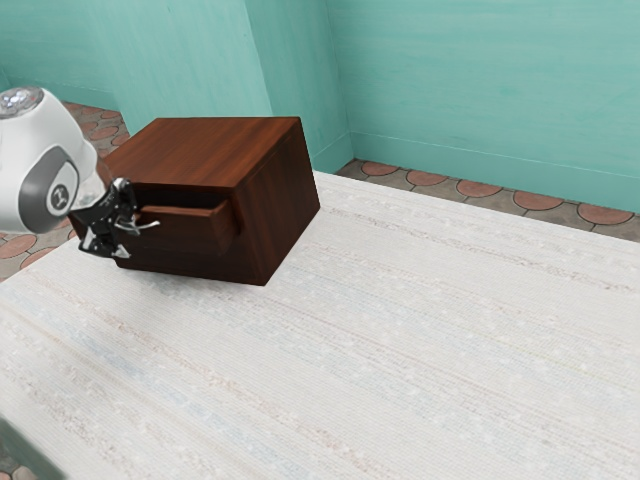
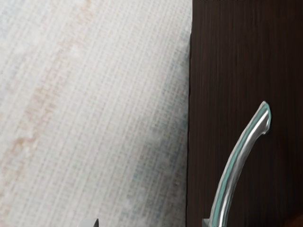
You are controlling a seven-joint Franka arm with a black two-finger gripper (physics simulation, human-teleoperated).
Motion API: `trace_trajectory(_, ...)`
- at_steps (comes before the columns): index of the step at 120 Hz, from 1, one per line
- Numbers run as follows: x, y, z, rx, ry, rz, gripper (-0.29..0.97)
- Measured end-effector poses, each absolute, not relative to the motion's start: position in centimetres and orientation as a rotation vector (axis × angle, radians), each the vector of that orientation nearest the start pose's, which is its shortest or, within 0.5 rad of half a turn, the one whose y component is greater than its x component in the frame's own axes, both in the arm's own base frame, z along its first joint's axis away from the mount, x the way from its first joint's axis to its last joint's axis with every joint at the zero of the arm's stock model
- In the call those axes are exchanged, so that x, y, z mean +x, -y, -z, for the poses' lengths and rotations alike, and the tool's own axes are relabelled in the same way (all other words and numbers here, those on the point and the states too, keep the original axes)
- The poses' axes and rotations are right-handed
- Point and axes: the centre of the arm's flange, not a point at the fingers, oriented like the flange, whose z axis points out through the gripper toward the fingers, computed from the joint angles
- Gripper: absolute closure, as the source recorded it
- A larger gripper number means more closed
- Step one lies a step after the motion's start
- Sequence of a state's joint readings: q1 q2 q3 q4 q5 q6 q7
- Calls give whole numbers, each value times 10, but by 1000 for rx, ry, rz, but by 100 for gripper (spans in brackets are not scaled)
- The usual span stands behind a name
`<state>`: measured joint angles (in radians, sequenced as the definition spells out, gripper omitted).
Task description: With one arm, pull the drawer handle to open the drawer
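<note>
My gripper (image 1: 108,232) sits at the 9 o'clock side of the wooden cabinet (image 1: 215,150) in the exterior view, close against the drawer (image 1: 190,232). It is small and dark against the wood there, so I cannot tell if its jaws are clenched on something or released. The handle (image 2: 239,161) is easier to read in the wrist view. It is a curved silver bar on the dark front panel, and its lower end is cut off by the picture edge, so the place where it comes nearest to my hand is hidden. In the exterior view I make out a thin silver piece of it just beside the gripper. The drawer front seems to stand a little out from the cabinet body, but how much I cannot judge. The white arm (image 1: 40,170) is cut off at the 9 o'clock edge. The cabinet stands toward 10 o'clock on the pale table (image 1: 400,340). Behind it, from 12 to 3 o'clock, are a turquoise wall (image 1: 480,70) and red-brown floor tiles (image 1: 480,188).
</note>
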<state>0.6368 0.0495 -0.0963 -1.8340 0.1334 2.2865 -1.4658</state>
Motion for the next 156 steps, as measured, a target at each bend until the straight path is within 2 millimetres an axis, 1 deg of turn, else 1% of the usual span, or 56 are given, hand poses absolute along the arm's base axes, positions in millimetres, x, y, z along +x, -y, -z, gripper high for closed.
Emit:
trace_trajectory(10, 518, -316, -542, 1689, -2478, -623, 45)
trace_trajectory(24, 506, -312, -542, 1679, -2491, -621, 45)
trace_trajectory(34, 497, -310, -538, 1672, -2503, -617, 45)
trace_trajectory(36, 492, -313, -538, 1661, -2512, -618, 45)
trace_trajectory(45, 485, -311, -537, 1651, -2518, -622, 46)
trace_trajectory(68, 476, -305, -543, 1629, -2515, -641, 46)
trace_trajectory(87, 473, -298, -542, 1630, -2509, -642, 47)
trace_trajectory(110, 467, -293, -539, 1642, -2513, -643, 47)
trace_trajectory(156, 445, -285, -537, 1634, -2520, -656, 47)
